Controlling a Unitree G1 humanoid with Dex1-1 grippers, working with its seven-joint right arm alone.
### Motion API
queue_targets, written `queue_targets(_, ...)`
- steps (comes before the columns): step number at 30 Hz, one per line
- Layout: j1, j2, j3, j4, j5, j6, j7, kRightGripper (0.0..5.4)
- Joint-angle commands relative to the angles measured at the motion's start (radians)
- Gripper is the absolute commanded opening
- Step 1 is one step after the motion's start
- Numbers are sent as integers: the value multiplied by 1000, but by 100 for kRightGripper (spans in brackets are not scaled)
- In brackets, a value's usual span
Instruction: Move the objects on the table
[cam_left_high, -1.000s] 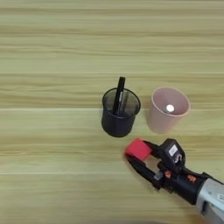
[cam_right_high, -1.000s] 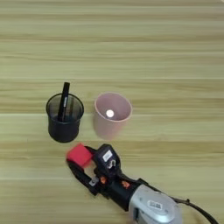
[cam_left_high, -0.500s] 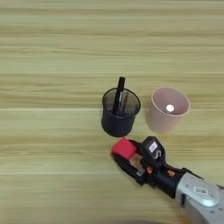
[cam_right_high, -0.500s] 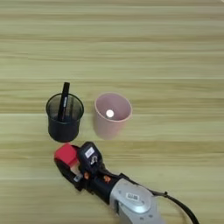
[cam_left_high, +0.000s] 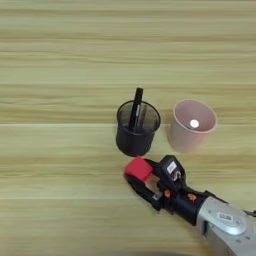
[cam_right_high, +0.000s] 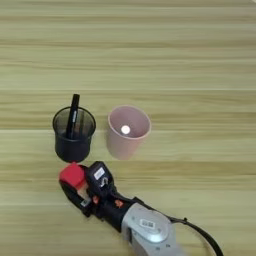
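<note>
Broad light wood-grain tabletop (cam_left_high: 60, 60). Silver forearm with black two-fingered pincer (cam_left_high: 142, 176) now further left than a second ago, clamped on small red cube (cam_left_high: 138, 168), carried just below black mesh pen cup (cam_left_high: 137, 128) holding black pen (cam_left_high: 135, 109). Pale pink plastic cup (cam_left_high: 192, 125), white-tipped stick (cam_left_high: 194, 123) inside, beside it; pen cup close ahead, possibly blocking.

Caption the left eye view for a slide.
Right gripper holds red cube just below black mesh pen cup, pink cup alongside.
</note>
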Motion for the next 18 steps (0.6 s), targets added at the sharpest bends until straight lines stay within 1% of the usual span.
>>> queue_targets(1, -8, -9, -11, -40, 7, -26, -15, 306)
queue_targets(5, -1, -11, -10, -50, 9, -25, -15, 336)
queue_targets(7, 6, -14, -11, -58, 10, -25, -14, 362)
queue_targets(8, 9, -15, -12, -61, 11, -24, -14, 362)
queue_targets(10, 14, -17, -20, -71, 14, -23, -14, 391)
queue_targets(14, 20, -20, -56, -93, 26, -26, -24, 421)
queue_targets(15, 18, -21, -70, -101, 32, -25, -26, 439)
queue_targets(18, 6, -27, -116, -138, 51, -13, -31, 471)
